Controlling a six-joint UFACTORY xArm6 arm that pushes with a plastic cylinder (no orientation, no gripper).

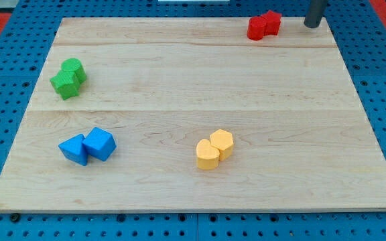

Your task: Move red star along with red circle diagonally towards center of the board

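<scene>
The red star (271, 21) and the red circle (256, 28) touch each other near the board's top right edge, the circle on the star's left. My tip (311, 25) stands at the view's top right, a short way to the right of the red star and apart from it.
A green pair of blocks (68, 77) sits at the left. A blue triangle (74, 149) and a blue cube (100, 143) sit at the lower left. Two yellow blocks (214, 148) sit at the lower middle. The wooden board (193, 87) lies on a blue pegboard.
</scene>
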